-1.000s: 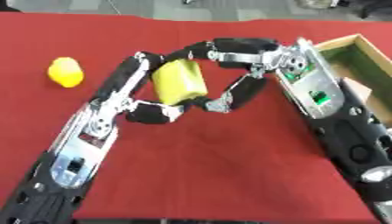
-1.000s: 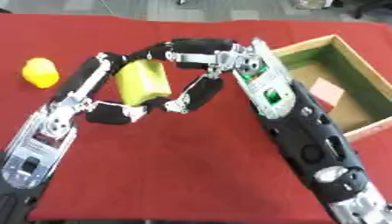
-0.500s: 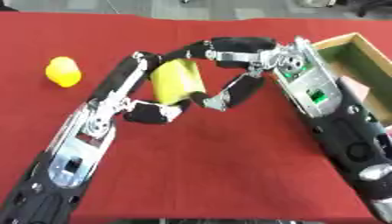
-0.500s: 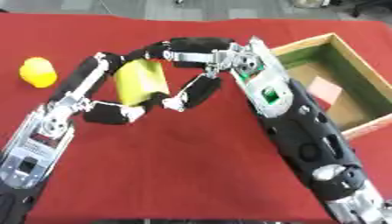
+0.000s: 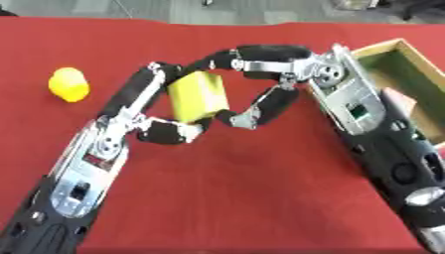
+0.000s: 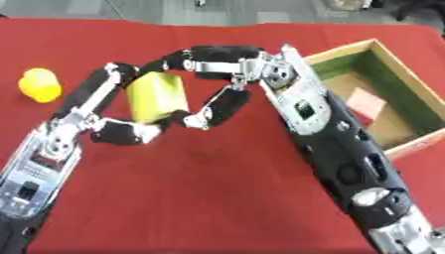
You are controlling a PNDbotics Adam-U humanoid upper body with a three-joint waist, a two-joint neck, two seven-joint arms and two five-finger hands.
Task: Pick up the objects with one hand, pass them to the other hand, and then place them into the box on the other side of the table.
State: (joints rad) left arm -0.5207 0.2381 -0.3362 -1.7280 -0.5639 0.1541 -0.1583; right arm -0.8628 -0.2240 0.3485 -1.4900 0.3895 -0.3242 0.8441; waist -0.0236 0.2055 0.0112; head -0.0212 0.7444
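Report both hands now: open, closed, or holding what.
Left hand: fingers curled round the yellow block, holding it.
Right hand: fingers also curled on the same yellow block, mid handover.

Over the last second almost nothing moved: my left hand (image 5: 165,130) and right hand (image 5: 260,106) have stayed still around the yellow block (image 5: 198,95), mid-frame.

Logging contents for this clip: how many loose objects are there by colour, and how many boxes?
Yellow-green block, held between both hands: 1
Yellow round object on the red cloth: 1
Pink object in the box: 1
Wooden box: 1
Total: 4
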